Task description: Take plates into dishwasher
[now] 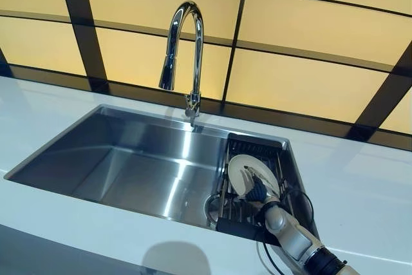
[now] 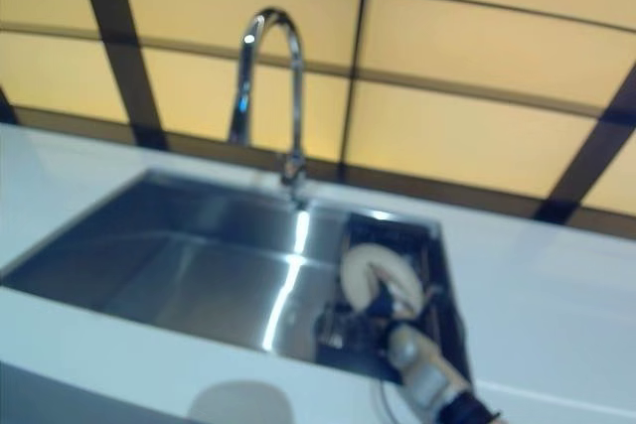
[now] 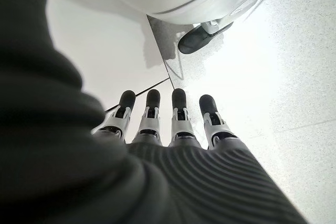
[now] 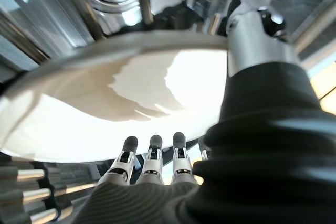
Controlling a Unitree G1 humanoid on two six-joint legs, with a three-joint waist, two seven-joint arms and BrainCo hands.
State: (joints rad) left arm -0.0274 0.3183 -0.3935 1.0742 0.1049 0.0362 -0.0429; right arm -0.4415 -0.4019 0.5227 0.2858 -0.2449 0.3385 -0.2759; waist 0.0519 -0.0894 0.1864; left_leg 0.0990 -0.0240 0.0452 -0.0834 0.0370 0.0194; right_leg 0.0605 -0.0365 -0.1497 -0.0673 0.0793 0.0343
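The plate (image 1: pixel 251 173) stood on edge in the dish rack (image 1: pixel 239 188), which filled the end of the sink (image 1: pixel 129 165) to the right of the faucet (image 1: pixel 182 56). No dishwasher showed in any view, so the step in hand looked to be getting the plate out of the rack. To do it well, the right hand (image 1: pixel 256 190) would need the fingers on one face and the thumb on the other, close to the rim and squarely opposed, so the plate could not swivel. The lift should run straight along the plate's own plane until it cleared the rack's wires, because a tilt to either side would likely jam the rim against them. The sink wall just right of the rack left little room for the wrist, so a slow, upright pull seemed safest.

The right arm reached from the tabletop (image 1: pixel 360 198) edge down into the sink, its forearm sloping toward the rack and the hand sitting at the plate's lower edge. In the right wrist view the fingers (image 4: pixel 152 153) lay straight in a row against the plate's pale face, and the thumb (image 4: pixel 252 35) stood apart over the rim. Whether the thumb already pinched the plate I could not tell. The left hand (image 3: pixel 173 124) hung away from the sink, fingers straight and relaxed, holding nothing.
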